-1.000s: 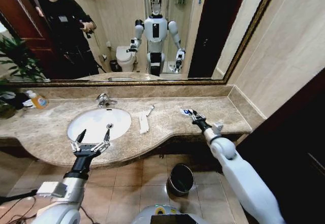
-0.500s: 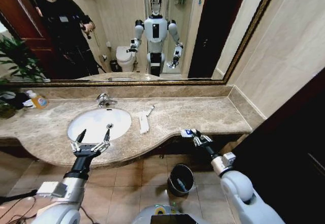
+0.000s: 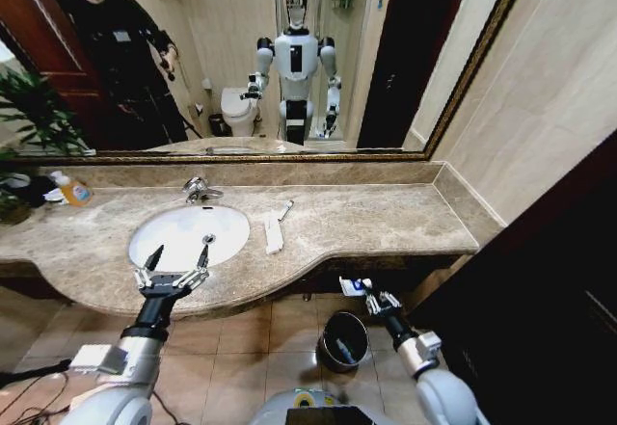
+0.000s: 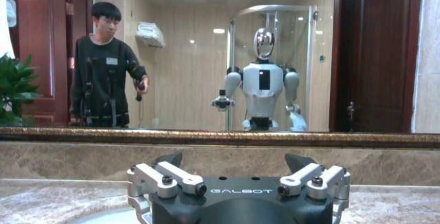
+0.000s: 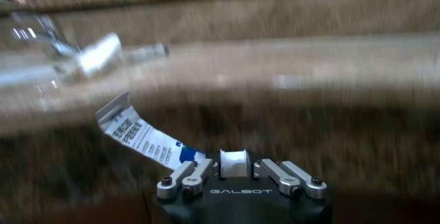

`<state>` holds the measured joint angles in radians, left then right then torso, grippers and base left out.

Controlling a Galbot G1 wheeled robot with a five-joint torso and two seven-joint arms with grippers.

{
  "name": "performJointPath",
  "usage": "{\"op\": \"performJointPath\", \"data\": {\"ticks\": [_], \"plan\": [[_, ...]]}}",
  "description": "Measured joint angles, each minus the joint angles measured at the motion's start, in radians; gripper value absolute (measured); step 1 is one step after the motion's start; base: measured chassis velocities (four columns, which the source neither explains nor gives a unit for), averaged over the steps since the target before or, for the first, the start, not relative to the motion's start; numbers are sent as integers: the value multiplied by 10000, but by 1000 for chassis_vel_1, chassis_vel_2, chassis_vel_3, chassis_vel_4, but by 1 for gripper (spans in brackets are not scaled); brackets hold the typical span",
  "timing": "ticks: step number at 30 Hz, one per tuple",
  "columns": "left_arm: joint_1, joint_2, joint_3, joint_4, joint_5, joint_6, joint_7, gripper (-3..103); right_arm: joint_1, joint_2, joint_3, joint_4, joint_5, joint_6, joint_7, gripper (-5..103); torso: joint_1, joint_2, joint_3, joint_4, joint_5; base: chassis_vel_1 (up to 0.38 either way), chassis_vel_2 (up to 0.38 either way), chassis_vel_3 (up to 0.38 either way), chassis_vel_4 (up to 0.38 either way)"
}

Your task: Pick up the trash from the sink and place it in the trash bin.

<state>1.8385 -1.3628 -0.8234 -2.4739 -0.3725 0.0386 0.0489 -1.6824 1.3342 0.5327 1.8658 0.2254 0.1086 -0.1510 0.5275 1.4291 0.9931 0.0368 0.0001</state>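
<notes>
1. Below the counter's front edge, the right gripper (image 3: 371,295) hangs over the floor, jaws closed on a white sachet (image 3: 353,285) with a blue corner. It sits just above and slightly behind the trash bin (image 3: 343,340).
2. Right wrist view: "GALBOT" is readable on the gripper body (image 5: 240,172). The sachet (image 5: 137,131) sticks out to one side and carries dark printed lines, too blurred to read.
3. Left gripper (image 3: 174,266) hovers over the near rim of the sink (image 3: 188,234), jaws spread wide, holding nothing. Same "GALBOT" mark shows in the left wrist view (image 4: 239,183).
4. Long white packet (image 3: 273,233) lies on the marble counter (image 3: 386,218) just right of the basin, with a thin white stick (image 3: 285,210) behind it (both outside the bowl).
5. Orange bottle (image 3: 70,190) stands at the counter's far left; its label text is too small to read.
6. Counter right of the packet is bare up to the side wall. Tiled floor around the bin is open.
</notes>
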Motion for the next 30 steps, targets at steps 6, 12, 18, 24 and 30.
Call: {"op": "performJointPath", "data": {"ticks": [6, 12, 18, 24, 30], "plan": [[0, -1, 1, 0, 0, 0, 0, 100, 573, 648, -146, -2085, -119, 322, 65, 21, 0, 0, 0, 0, -2, 0, 0, 0, 0], [0, -1, 1, 1, -1, 0, 0, 100, 1222, 616, -389, -3836, -230, 913, 466, 21, 0, 0, 0, 0, -1, 0, 0, 0, 0], [0, 0, 0, 0, 0, 0, 0, 100, 1795, 743, -437, -5239, -469, 1294, 700, 21, 0, 0, 0, 1, -1, 0, 0, 0, 0], [0, 0, 0, 0, 0, 0, 0, 100, 2107, 819, -521, -5793, -718, 1354, 694, 21, 0, 0, 0, 1, -1, 0, 0, 0, 0], [0, 0, 0, 0, 0, 0, 0, 100, 2519, 815, -535, -6310, -982, 1479, 562, 21, 1, 0, 0, 0, -1, 0, 0, 0, 0]]}}
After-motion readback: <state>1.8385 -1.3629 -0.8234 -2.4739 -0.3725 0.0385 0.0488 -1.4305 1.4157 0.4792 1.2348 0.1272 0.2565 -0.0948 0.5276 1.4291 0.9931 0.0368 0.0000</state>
